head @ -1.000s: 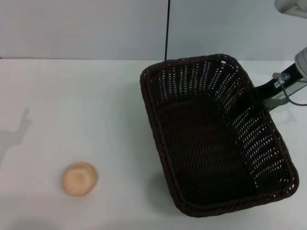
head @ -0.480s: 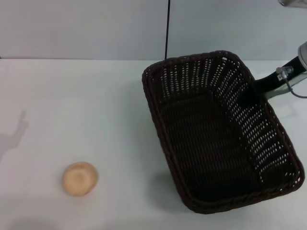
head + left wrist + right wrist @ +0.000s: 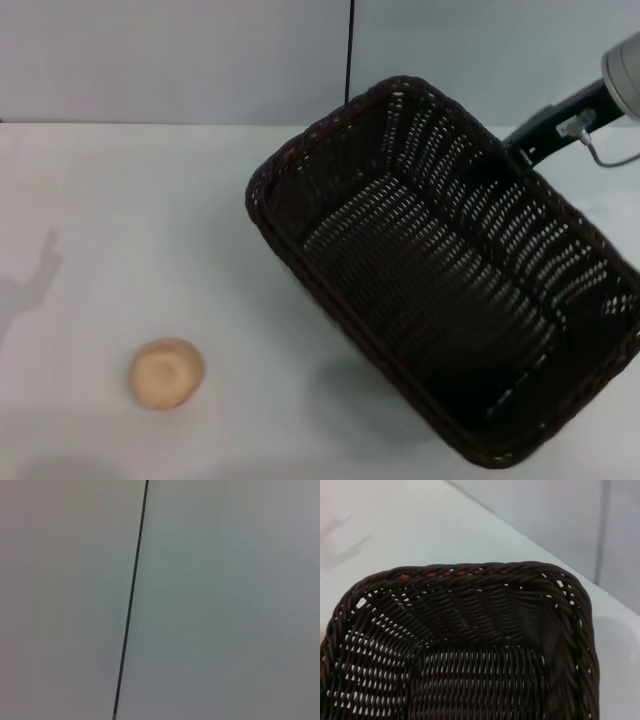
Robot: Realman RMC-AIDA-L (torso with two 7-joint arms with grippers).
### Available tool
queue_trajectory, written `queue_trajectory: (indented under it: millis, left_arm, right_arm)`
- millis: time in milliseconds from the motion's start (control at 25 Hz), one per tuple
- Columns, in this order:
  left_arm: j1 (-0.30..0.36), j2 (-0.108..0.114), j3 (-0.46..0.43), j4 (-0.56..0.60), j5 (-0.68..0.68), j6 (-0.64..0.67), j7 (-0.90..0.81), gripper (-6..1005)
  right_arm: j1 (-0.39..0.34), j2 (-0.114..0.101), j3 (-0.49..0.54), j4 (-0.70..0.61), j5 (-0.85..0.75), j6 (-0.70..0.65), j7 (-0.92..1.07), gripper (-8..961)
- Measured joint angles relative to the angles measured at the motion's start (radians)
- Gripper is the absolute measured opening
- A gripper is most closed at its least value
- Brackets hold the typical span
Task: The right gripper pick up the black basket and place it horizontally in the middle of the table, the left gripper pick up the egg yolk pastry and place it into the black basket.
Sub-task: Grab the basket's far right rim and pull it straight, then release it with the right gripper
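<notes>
The black basket [image 3: 440, 290] hangs tilted above the right half of the white table [image 3: 150, 220], its opening facing me. My right gripper [image 3: 514, 156], a black claw on a white arm, is shut on the basket's far right rim. The right wrist view looks down into the basket [image 3: 470, 645] and shows its braided rim. The egg yolk pastry [image 3: 166, 373] lies on the table at the near left, well apart from the basket. My left gripper is out of view; the left wrist view shows only the wall.
A grey wall [image 3: 180, 60] with a thin black vertical line [image 3: 350, 50] stands behind the table. A faint shadow [image 3: 40, 270] lies on the table's left edge. Bare tabletop lies between the pastry and the basket.
My right gripper has lifted the basket and turned it. Its far end has swung left and its near end has moved right. The pastry has not moved.
</notes>
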Motion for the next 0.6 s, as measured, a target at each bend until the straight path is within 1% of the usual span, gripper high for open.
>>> queue_trajectory:
  millis: [40,80,120,160,240,320,480,560,600]
  left_arm:
    - [0.001,-0.001,0.002,-0.002,0.002,0.002,0.0,859]
    - [0.001,-0.003,0.007,-0.003,0.006,0.003,0.0,859]
    - [0.002,-0.003,0.01,-0.004,0.007,0.003,0.0,859]
    - [0.002,-0.004,0.013,-0.004,0.008,0.003,-0.001,859]
    - [0.009,-0.004,0.033,-0.005,0.01,0.004,-0.01,859]
    - [0.018,-0.004,0.051,-0.005,0.01,0.01,-0.026,860]
    - [0.042,-0.003,0.07,-0.005,0.01,0.021,-0.066,860]
    - [0.058,-0.003,0.076,-0.005,0.01,0.029,-0.076,860]
    - [0.065,-0.004,0.078,-0.005,0.01,0.033,-0.077,860]
  right_arm:
    - [0.0,0.0,0.0,0.0,0.0,0.0,0.0,163]
    - [0.024,-0.005,-0.004,0.0,-0.003,-0.017,-0.068,163]
    - [0.039,-0.009,-0.012,0.002,-0.008,-0.024,-0.09,163]
    - [0.039,-0.009,-0.012,0.002,-0.008,-0.024,-0.09,163]
    - [0.066,-0.019,-0.056,0.008,-0.015,-0.027,-0.115,163]
    - [0.08,-0.019,-0.1,0.006,-0.011,-0.024,-0.167,163]
    - [0.106,0.004,-0.147,0.004,-0.002,-0.011,-0.278,163]
    - [0.121,0.021,-0.154,0.005,0.0,0.001,-0.334,163]
    - [0.131,0.038,-0.166,0.008,0.005,0.013,-0.385,164]
